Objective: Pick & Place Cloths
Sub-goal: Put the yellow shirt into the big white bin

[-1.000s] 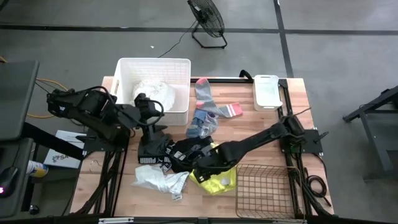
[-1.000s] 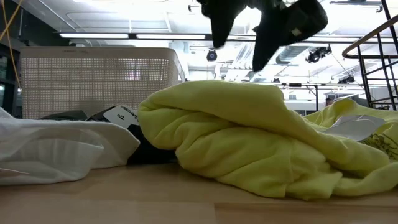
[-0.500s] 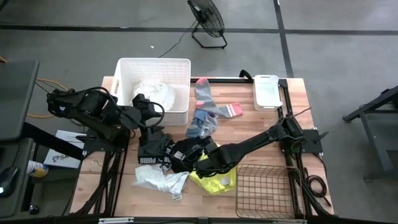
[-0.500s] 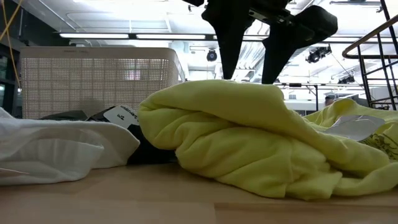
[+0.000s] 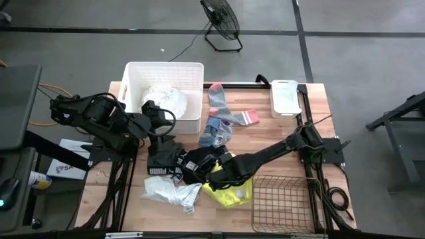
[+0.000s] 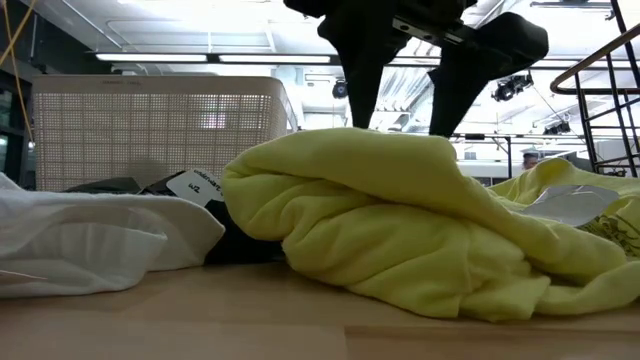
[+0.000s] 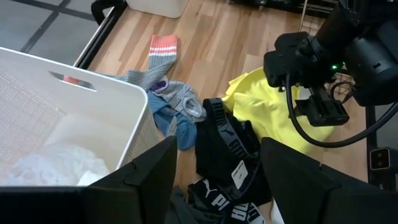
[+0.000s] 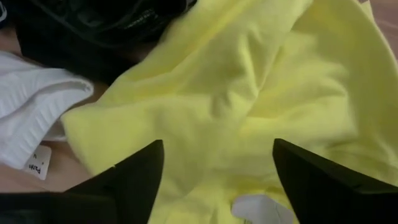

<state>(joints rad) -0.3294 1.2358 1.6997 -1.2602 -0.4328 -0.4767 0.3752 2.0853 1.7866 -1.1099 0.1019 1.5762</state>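
A neon yellow cloth lies crumpled near the table's front edge, large in the low view. My right gripper stands open over it, fingers pointing down on either side of its top ridge. A white cloth and black cloths with white print lie to the left of it. Socks lie farther back. My left gripper hangs open with nothing in it, raised beside the white tub, which holds a white cloth. My right gripper comes at the yellow cloth from above. In the low view its fingertips drop behind the cloth's top ridge. I cannot tell whether they touch the fabric.
A brown wire basket stands at the front right, close beside the yellow cloth. A small white container sits at the back right. The tub's wall stands behind the cloths.
My right gripper has tipped to point more steeply down, and its fingertips have come down to the top of the yellow cloth. Its fingers have opened wider. The cloths lie as before.
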